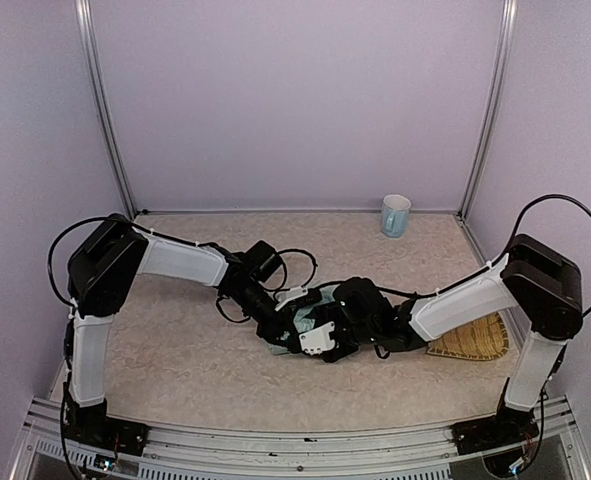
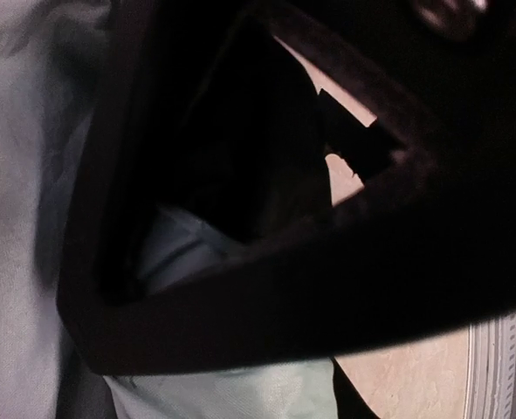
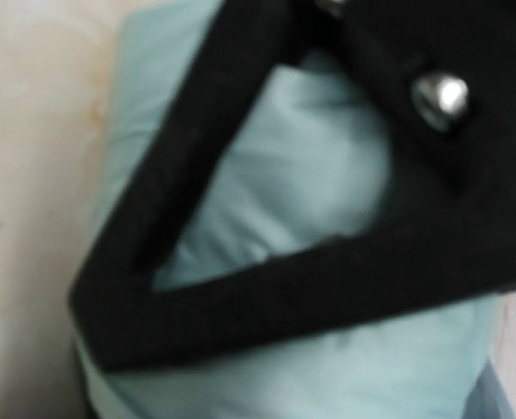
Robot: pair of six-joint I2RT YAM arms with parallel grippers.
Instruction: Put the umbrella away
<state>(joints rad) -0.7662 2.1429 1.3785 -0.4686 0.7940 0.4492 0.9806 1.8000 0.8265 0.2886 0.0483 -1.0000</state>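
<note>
Your top camera sits high behind the bases (image 1: 85, 425) and looks down and away over the whole table (image 1: 175, 350). It reaches the mug (image 1: 395, 215) at the far wall and the mat (image 1: 470, 340) on the right. Your left wrist camera is very near the umbrella (image 2: 240, 393), and the dark left finger (image 2: 284, 314) fills most of its frame. Your right wrist camera is equally near, looking past the right finger (image 3: 266, 288) at mint fabric. All three views share the umbrella at mid-table.
</note>
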